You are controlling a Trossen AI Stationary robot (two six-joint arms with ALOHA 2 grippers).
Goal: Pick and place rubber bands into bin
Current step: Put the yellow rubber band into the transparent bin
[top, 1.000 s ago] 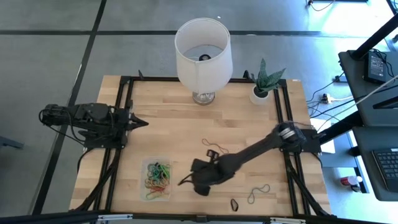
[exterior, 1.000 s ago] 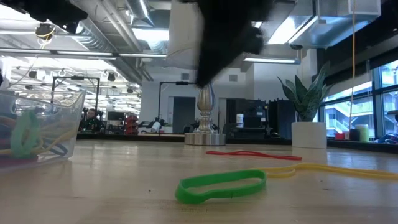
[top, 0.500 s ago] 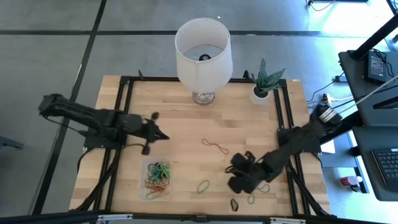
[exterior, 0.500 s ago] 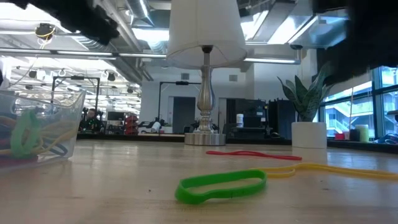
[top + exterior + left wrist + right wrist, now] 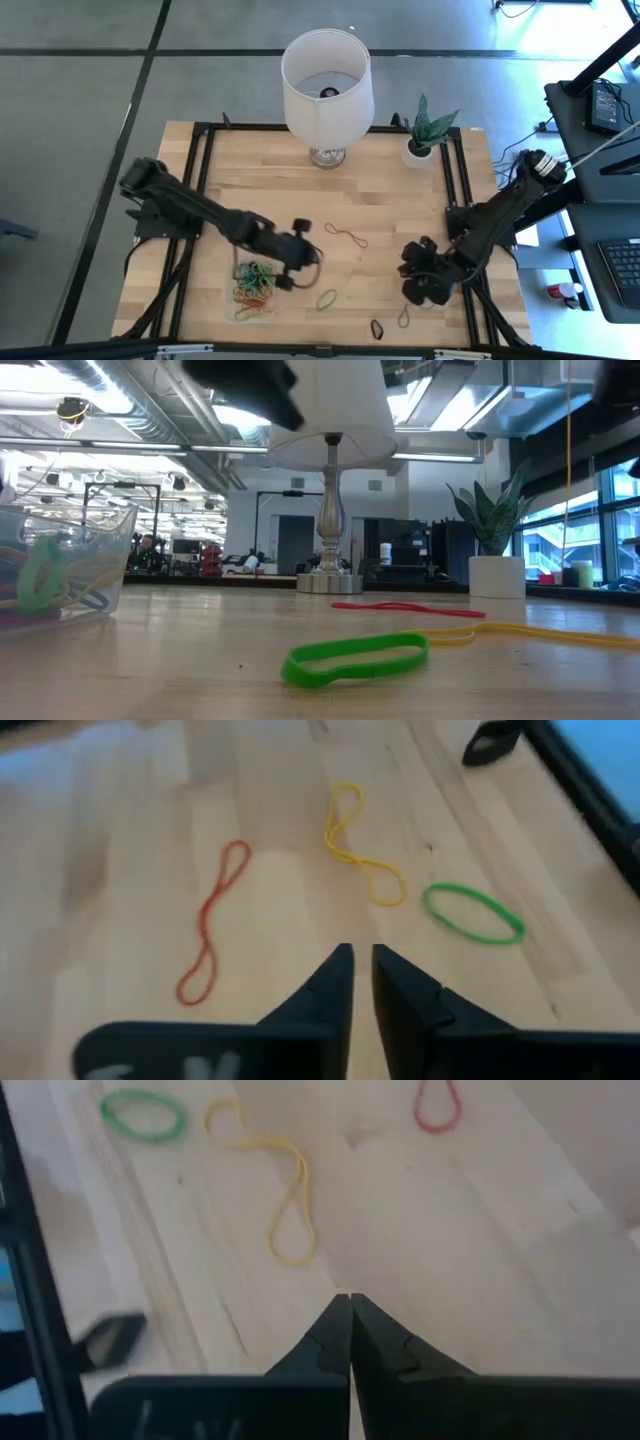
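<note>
Wooden table (image 5: pixel 300 200) bears thin green rubber band (image 5: pixel 327 298), flat oval.

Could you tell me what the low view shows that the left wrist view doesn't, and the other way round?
Only the low view shows the bin with bands inside, the lamp and the potted plant. Only the left wrist view shows the left gripper clearly, its fingers nearly closed and empty, and a black band lying farther off. Both show the green band, the yellow band and the red band lying loose on the table.
</note>
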